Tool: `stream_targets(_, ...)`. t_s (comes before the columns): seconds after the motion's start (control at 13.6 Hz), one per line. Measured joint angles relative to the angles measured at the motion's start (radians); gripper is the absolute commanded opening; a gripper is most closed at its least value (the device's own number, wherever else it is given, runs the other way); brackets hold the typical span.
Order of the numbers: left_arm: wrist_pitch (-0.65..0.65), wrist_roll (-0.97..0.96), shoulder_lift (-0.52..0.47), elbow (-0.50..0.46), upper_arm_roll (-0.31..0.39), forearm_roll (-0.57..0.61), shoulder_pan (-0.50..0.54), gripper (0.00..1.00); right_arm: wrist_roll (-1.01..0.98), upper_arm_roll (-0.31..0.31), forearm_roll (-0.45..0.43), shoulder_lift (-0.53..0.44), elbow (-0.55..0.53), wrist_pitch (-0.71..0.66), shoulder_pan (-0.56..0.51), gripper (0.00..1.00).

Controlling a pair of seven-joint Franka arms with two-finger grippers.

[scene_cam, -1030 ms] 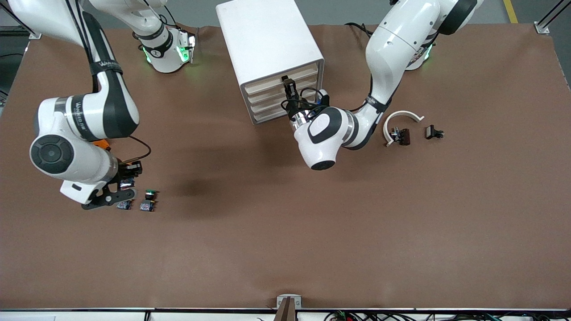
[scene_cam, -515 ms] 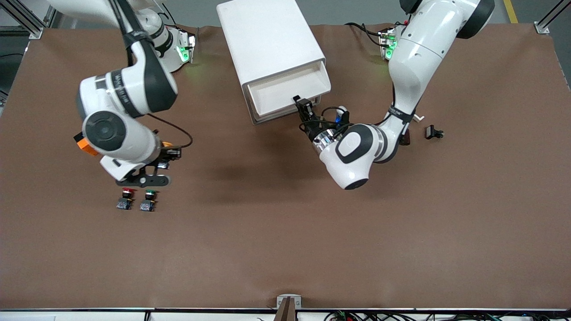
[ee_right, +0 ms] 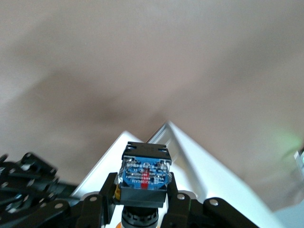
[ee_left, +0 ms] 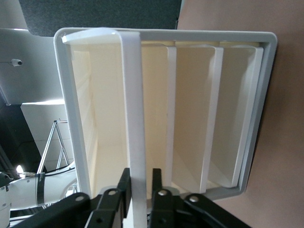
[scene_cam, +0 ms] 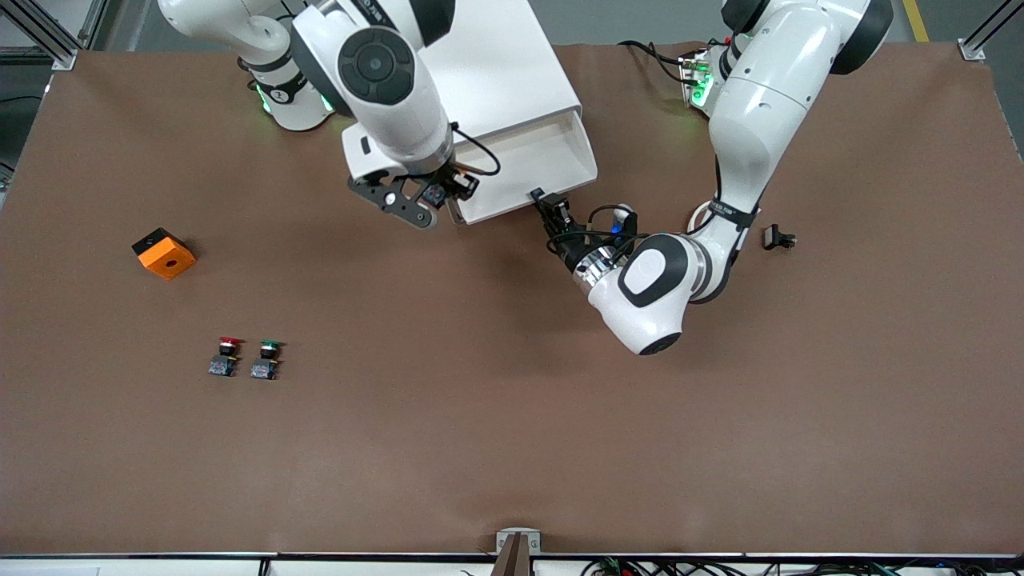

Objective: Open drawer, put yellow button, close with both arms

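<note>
At the cabinet (scene_cam: 480,56), the right gripper (scene_cam: 438,194) had swung up from beside the red button (scene_cam: 227,347) and green button (scene_cam: 268,350), uncovering an orange block (scene_cam: 164,253). It hovered over the drawer's (scene_cam: 524,164) corner toward the right arm's end, fingers clamped on the yellow button (ee_right: 145,173), apparently base-up. The left gripper (ee_left: 140,179) pinched the open drawer's front. The brown table (scene_cam: 512,440) lay broad.

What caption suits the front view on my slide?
Left gripper clamps the pulled-out white tray drawer's front while right gripper carries the small yellow-capped push button over its corner.
</note>
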Motion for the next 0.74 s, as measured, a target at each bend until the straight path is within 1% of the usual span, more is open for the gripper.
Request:
stream_targets(0.22,0.003,0.016,0.0,0.029,0.006,0.0,0.01,1.0,0.157,0.0,0.012,0.002,0.003,0.042,0.05,0.06)
stream_targets(0.37,0.002,0.017,0.0,0.055,0.007,0.0,0.042,1.0,0.248,-0.001,0.012,0.006,0.003,0.073,0.072,0.06)
stream_targets(0.74,-0.001,0.023,-0.001,0.119,0.007,0.0,0.107,1.0,0.409,-0.002,0.012,0.027,0.002,0.083,0.118,0.06)
